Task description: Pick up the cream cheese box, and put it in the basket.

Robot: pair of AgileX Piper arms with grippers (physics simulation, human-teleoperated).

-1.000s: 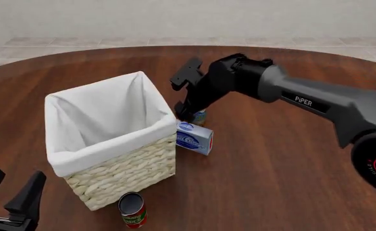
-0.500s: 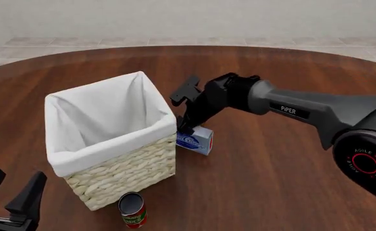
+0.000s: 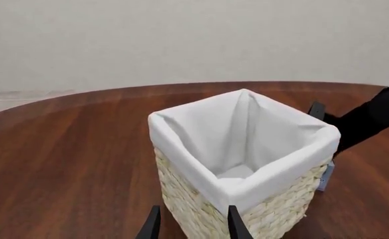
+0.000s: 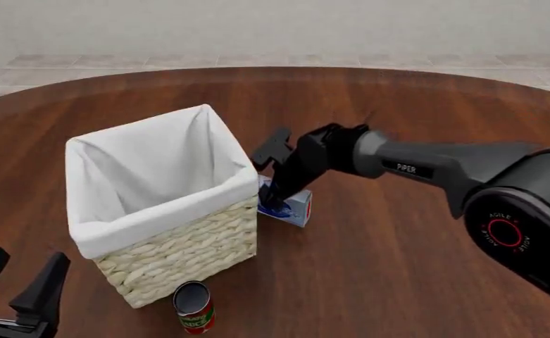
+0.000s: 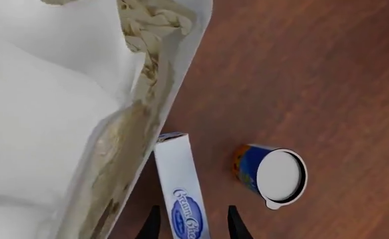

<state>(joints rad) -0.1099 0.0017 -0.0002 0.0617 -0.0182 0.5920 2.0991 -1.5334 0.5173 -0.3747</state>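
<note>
Tabletop [image 4: 397, 267]: right tool [image 5: 191, 226] angled down, astride cream cheese box [image 5: 181, 194].

We take this for a simulated test scene rather than a lived-in room: surfaces look rendered and flat. A large round wooden table [image 4: 425, 282] fills the view, set on a pale tiled floor [image 4: 162, 62] before a bare off-white wall [image 4: 275, 24]. A wicker basket [image 4: 176, 246] and grocery cans [image 4: 194, 307] give it a loosely household feel.
</note>
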